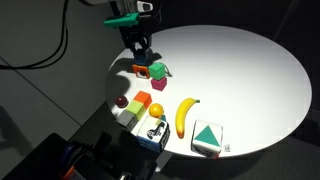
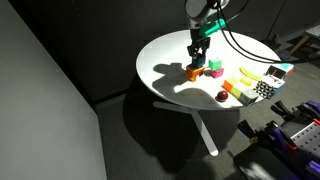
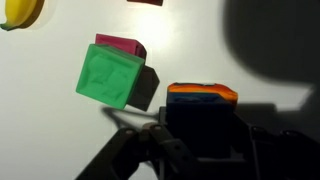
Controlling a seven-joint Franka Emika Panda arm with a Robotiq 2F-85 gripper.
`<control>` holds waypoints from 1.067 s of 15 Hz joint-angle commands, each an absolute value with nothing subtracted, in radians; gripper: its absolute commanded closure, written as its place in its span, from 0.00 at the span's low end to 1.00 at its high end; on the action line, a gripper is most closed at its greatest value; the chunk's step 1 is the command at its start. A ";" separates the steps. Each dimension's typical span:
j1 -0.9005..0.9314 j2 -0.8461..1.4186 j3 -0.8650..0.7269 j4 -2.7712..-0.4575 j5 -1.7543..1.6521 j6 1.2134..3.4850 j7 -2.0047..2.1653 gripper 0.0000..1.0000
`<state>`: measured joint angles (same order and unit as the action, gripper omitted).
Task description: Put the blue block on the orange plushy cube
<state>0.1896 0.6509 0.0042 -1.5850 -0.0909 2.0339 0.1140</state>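
1 green block (image 3: 108, 75), pink block (image 3: 122, 46) under it, orange cube (image 3: 200, 91) beside, blue block (image 3: 200, 100) over it, claw (image 3: 205, 140) grip unclear

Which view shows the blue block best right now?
Wrist view: the blue block shows close up as a strip at the gripper, against the orange cube. In both exterior views it can be made out under the gripper, above the orange cube.

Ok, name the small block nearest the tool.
The blue block, against the orange plushy cube right at the tool; the green block and pink block sit apart.
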 commanded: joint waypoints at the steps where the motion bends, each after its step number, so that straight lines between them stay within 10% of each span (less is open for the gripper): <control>1: 0.190 0.680 0.011 -1.535 -0.109 1.999 0.130 0.69; 5: 0.189 0.696 0.012 -1.525 -0.108 2.000 0.126 0.64; 7: 0.189 0.700 0.013 -1.522 -0.107 1.998 0.125 0.19; 9: 0.188 0.694 0.015 -1.527 -0.105 1.998 0.121 0.04; 16: 0.191 0.639 0.017 -1.579 -0.107 1.993 0.131 0.00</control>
<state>0.1899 0.6787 0.0139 -1.5621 -0.0909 2.0274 0.1139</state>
